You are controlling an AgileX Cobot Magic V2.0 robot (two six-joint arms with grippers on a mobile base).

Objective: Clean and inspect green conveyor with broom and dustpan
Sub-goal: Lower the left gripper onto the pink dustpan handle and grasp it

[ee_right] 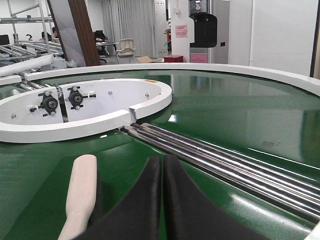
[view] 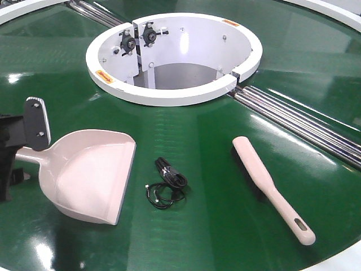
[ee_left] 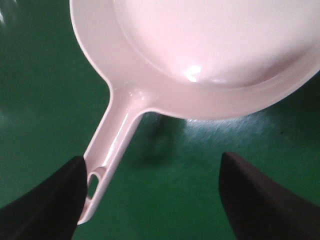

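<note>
The task is judged to be at its very start. The dustpan (view: pixel 90 172) lies on the green conveyor (view: pixel 225 226) at its left side, with the lip turned toward the middle and the handle toward the left pincer (ee_left: pixel 152 195). That pincer is spread wide. The slotted handle end is on the belt below its fingers, so nothing is gripped.

The broom (view: pixel 271 186) lies flat on the belt at the right, untouched, near the silver rollers (view: pixel 293 116). The right pincer (ee_right: pixel 162 200) is pressed together on nothing, with the broom lower down and ahead of it.

Between dustpan and broom a small black cable bundle (view: pixel 168 183) is seen on the belt, in front of the white ring hub (view: pixel 169 95). It is taken to be the thing to be swept up.

No sweeping is shown as done. Both tools are yet to be grasped, the bundle is yet to be brushed into the pan, and the belt is yet to be inspected.
</note>
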